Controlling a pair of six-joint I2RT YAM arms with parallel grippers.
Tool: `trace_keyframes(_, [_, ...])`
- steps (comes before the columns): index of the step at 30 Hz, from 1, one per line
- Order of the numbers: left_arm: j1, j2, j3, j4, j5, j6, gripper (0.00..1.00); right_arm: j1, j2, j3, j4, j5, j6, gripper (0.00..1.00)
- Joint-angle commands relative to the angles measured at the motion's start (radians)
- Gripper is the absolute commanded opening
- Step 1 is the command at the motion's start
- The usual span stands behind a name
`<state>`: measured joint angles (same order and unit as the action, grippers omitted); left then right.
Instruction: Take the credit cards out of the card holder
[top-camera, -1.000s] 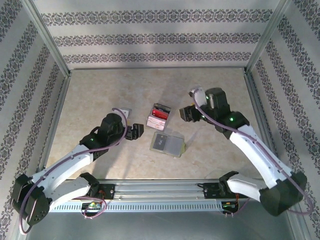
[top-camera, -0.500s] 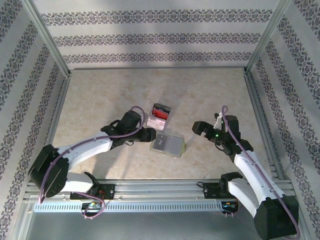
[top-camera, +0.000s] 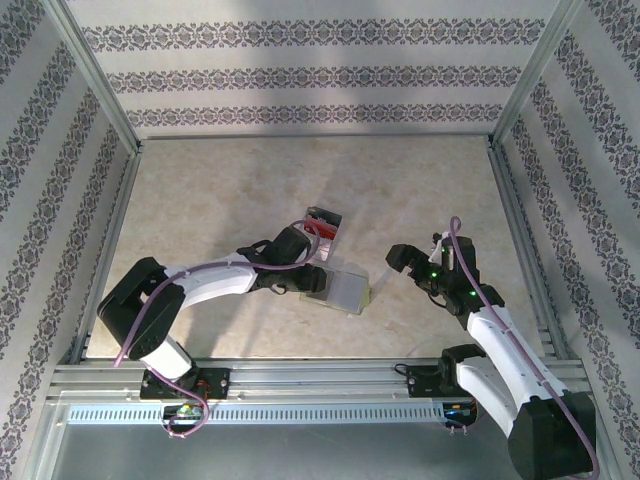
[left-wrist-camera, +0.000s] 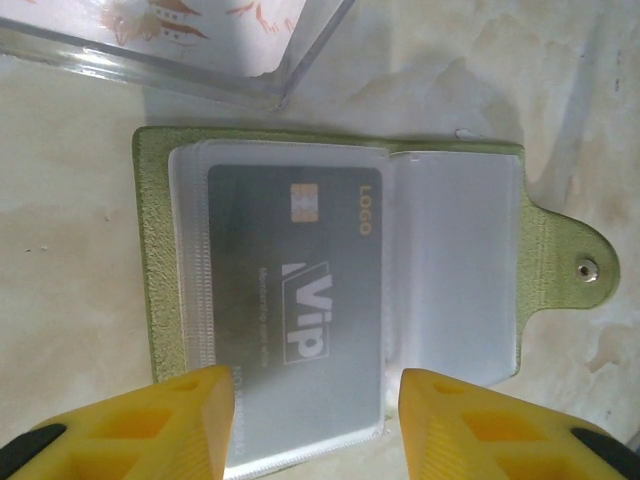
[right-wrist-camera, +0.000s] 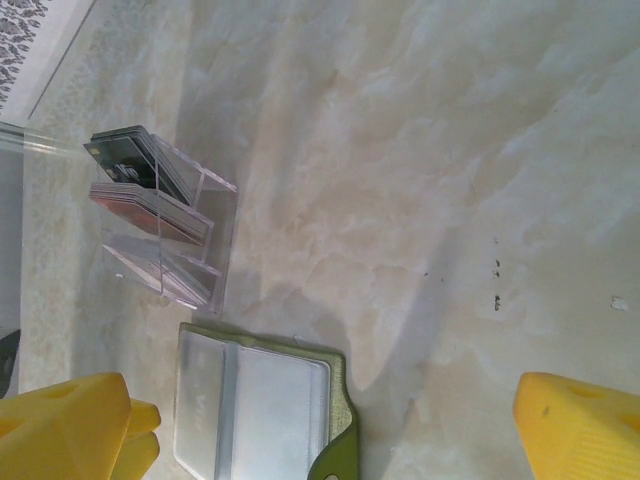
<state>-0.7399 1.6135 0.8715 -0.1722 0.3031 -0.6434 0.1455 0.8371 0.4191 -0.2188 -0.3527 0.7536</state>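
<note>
Nearest, at the front edge of the marbled table (top-camera: 200, 200): two arm bases side by side on a metal rail (top-camera: 320, 385).

Just beyond, in the top view, the left gripper (top-camera: 308, 284), stretched low across the surface to the left end of the card holder (top-camera: 348, 291). Seen from the left wrist: jaws part open, one yellow fingertip (left-wrist-camera: 160, 425) at each side of the holder's near edge, nothing gripped (touching the sleeve or only hanging over it, cannot tell).

Between those fingertips and running away from them, the card holder (left-wrist-camera: 450, 270) itself: lying open and flat on the table, yellow-green outside, clear sleeves inside, snap tab (left-wrist-camera: 580, 265) sticking out at the right. In its left sleeve, a dark grey credit card (left-wrist-camera: 295, 290) with a chip and pale "VIP" lettering, fully tucked in.

To the right of the holder, near but apart from it, the right gripper (top-camera: 397, 265). From the right wrist: jaws wide open and empty, yellow fingers (right-wrist-camera: 70, 425) at the bottom corners of the frame, the holder low between them.

Farther on, just beside the holder's far-left corner, a clear plastic box (right-wrist-camera: 160, 230), slotted, with dark cards in one slot and red ones in the next.

Farthest, past bare tabletop, the patterned back wall (top-camera: 320, 70).
</note>
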Motion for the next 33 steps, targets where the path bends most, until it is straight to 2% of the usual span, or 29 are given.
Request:
trace_keyframes(1, [-0.01, 0.028, 0.029, 0.003, -0.008, 0.009, 0.46, -0.012, 0.001, 0.007, 0.001, 0.024, -0.006, 0.98])
trace_keyframes(12, [-0.01, 0.078, 0.04, -0.016, -0.039, 0.025, 0.45, -0.013, 0.013, 0.012, -0.002, 0.022, -0.016, 0.98])
trace_keyframes(16, [-0.011, 0.099, 0.039, 0.001, -0.009, 0.022, 0.4, -0.011, 0.027, 0.006, 0.014, -0.034, -0.046, 0.98])
trace_keyframes(19, [-0.01, 0.112, 0.041, 0.017, 0.012, 0.02, 0.38, -0.008, 0.057, 0.003, 0.024, -0.122, -0.089, 0.91])
trace_keyframes(22, [-0.013, 0.116, 0.045, 0.02, 0.02, 0.018, 0.37, 0.008, 0.11, 0.014, -0.001, -0.158, -0.111, 0.84])
trace_keyframes(33, [-0.033, 0.129, 0.077, 0.038, 0.055, 0.026, 0.35, 0.146, 0.245, 0.03, 0.052, -0.12, -0.094, 0.72])
